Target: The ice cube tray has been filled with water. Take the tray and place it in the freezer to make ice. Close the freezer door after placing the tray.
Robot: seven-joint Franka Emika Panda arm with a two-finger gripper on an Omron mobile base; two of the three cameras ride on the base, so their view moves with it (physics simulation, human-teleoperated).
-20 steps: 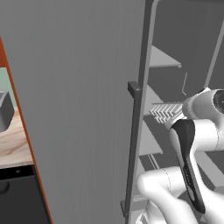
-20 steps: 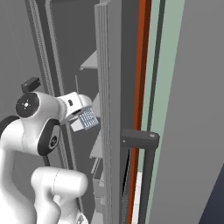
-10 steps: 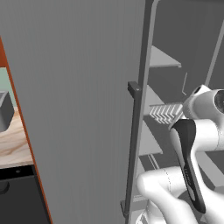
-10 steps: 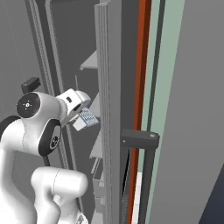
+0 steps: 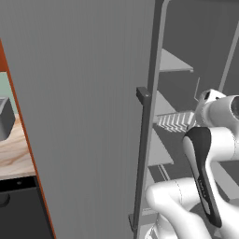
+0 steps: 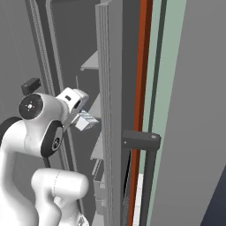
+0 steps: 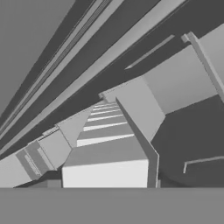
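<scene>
The tray (image 5: 176, 121), a white strip of ribbed cells, sits at the arm's end inside the open freezer (image 5: 196, 56), level with a pale shelf (image 7: 183, 78), apparently carried, though the gripper's fingers are hidden, so its grasp cannot be told.

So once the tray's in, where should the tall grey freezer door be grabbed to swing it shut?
Probably the vertical grey bar handle on the open tall grey freezer door, around mid-length, below its upper bracket. The bar is upright and stands off the panel near the free edge, so approach from the handle's side, end effector fingers straddling it horizontally.
</scene>
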